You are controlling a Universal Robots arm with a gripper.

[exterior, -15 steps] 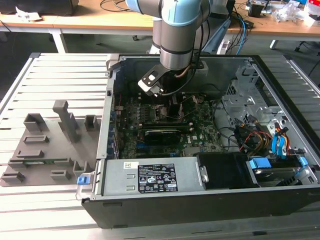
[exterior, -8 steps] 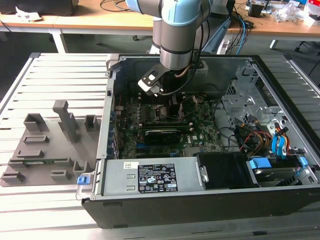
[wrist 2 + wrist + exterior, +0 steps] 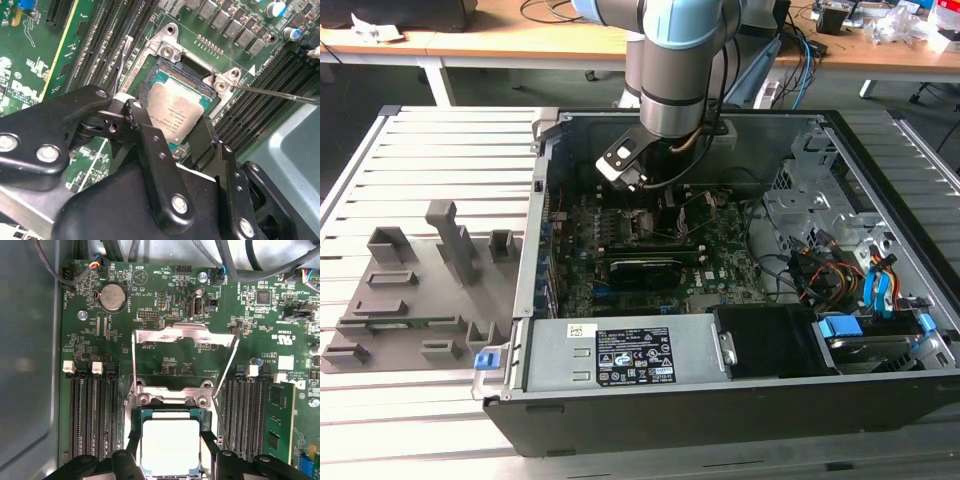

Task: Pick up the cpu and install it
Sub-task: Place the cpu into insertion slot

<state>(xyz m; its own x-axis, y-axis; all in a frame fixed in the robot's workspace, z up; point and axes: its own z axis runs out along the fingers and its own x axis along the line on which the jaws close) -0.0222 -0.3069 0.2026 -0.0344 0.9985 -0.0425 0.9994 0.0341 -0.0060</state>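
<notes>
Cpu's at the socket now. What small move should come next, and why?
Probably a slight straight-down ease, kept square. The gripper is at the cpu, which lies within the socket outline, and the load plate is raised open. Whether the cpu is seated flat can't be told, so settling it gently before letting go seems safest.

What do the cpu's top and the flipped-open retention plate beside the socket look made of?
The cpu: top looks like matte silver-grey metal, with an evenly dull sheen; its green edge suggests circuit-board laminate. The retention plate: thin bare sheet metal, probably steel, with bright reflective edges.
</notes>
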